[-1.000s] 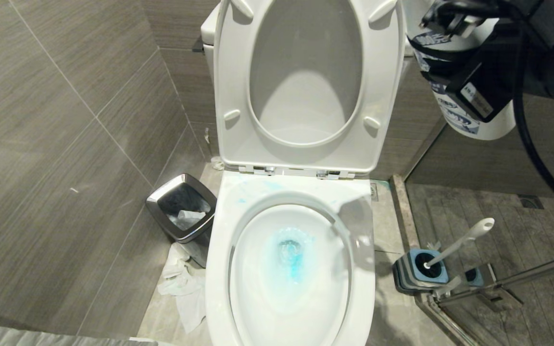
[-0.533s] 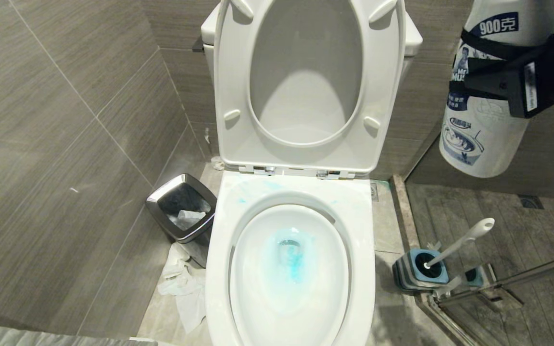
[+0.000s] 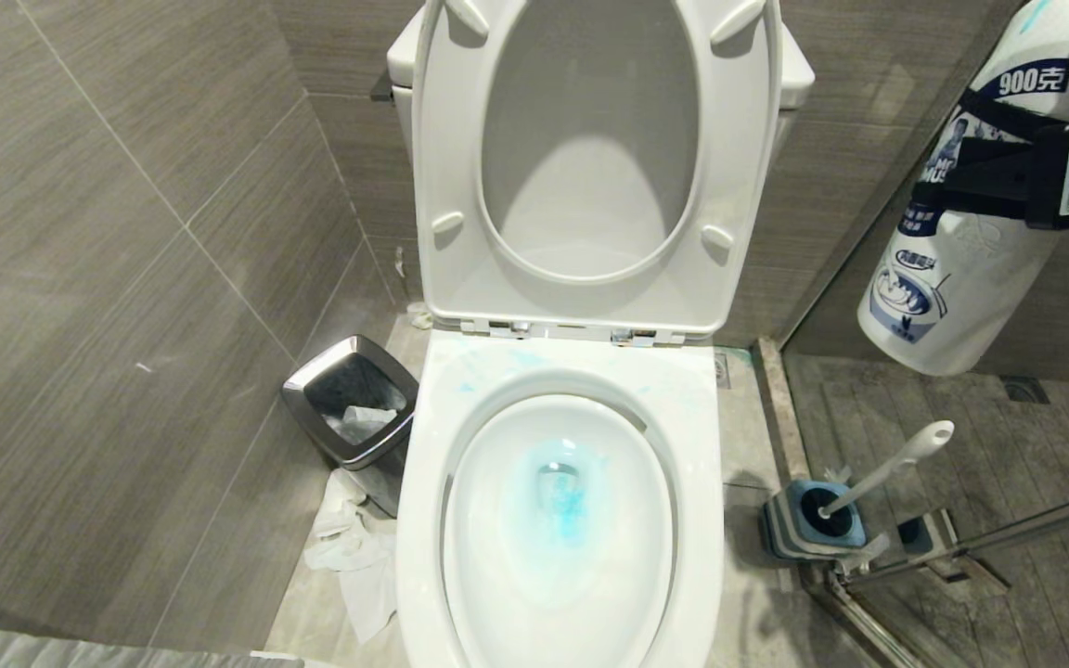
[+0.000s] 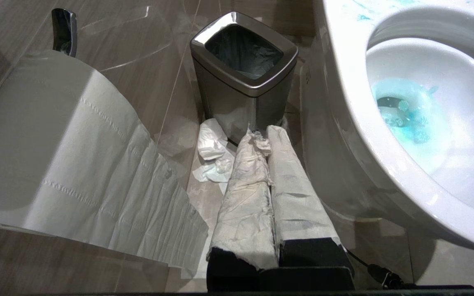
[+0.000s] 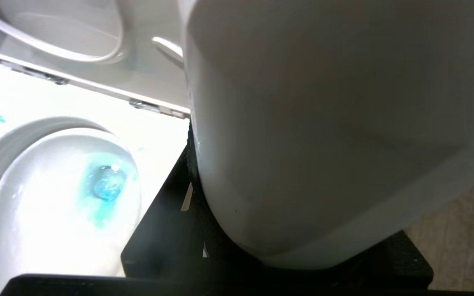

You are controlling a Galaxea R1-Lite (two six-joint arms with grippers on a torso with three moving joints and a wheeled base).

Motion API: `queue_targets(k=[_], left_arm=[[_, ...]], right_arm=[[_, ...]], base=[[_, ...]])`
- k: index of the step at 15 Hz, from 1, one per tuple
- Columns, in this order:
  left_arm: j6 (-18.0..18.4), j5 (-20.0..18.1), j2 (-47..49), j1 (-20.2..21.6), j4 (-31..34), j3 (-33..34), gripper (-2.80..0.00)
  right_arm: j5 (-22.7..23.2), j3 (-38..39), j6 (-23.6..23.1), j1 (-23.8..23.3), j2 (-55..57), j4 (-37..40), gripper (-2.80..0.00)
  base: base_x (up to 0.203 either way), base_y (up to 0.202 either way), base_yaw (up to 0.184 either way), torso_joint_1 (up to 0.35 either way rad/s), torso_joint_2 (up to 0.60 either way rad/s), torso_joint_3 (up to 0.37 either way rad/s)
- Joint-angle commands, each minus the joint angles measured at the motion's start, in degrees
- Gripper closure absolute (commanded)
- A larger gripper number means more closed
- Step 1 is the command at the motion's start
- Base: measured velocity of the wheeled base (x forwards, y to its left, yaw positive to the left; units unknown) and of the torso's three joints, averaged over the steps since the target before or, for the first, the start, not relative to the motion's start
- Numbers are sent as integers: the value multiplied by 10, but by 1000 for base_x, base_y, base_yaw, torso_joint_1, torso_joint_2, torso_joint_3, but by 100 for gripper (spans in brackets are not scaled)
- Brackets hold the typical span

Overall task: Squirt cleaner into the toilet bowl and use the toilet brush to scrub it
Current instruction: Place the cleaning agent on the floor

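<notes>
Since a second ago the bottle [image 3: 957,278] has turned upright at upper right, clamped in the right pincer [image 3: 980,176]; left pincer [image 4: 268,164] closed, paper-wrapped.

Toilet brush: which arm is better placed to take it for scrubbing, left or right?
Right, probably. The toilet brush stands on the toilet bowl's right side, below the right gripper, which must first put down the cleaner bottle. The left gripper is beside the toilet paper roll.

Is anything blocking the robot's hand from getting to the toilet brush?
Nothing stands on the floor between them, but the right gripper is full: it holds the cleaner bottle up above the toilet brush, which sits in its blue holder. The bottle has to go first.
</notes>
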Motion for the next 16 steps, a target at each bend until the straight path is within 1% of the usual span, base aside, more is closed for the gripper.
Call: queue_targets(k=[1, 4, 6, 10, 11, 15, 16], left_arm=[[0, 0, 0, 0, 0, 4, 0], [0, 0, 0, 0, 0, 4, 0], [0, 0, 0, 0, 0, 4, 0], [0, 0, 0, 0, 0, 4, 0], [0, 0, 0, 0, 0, 4, 0], [0, 0, 0, 0, 0, 4, 0], [0, 0, 0, 0, 0, 4, 0]], right_arm=[[0, -1, -1, -16, 4, 0, 0], [-2, 9, -1, -20, 7, -26, 0], [-1, 33, -1, -23, 1, -26, 0], [4, 61, 1, -45, 3, -34, 0], [4, 69, 1, -45, 8, -51, 0], [5, 127, 0, -48, 43, -165, 0], [12, 139, 1, -51, 57, -190, 0]], base=[[0, 0, 0, 0, 0, 0], [0, 0, 0, 0, 0, 0], [0, 0, 0, 0, 0, 0], [0, 0, 0, 0, 0, 0], [0, 0, 0, 0, 0, 0], [0, 0, 0, 0, 0, 0], [0, 0, 0, 0, 0, 0]])
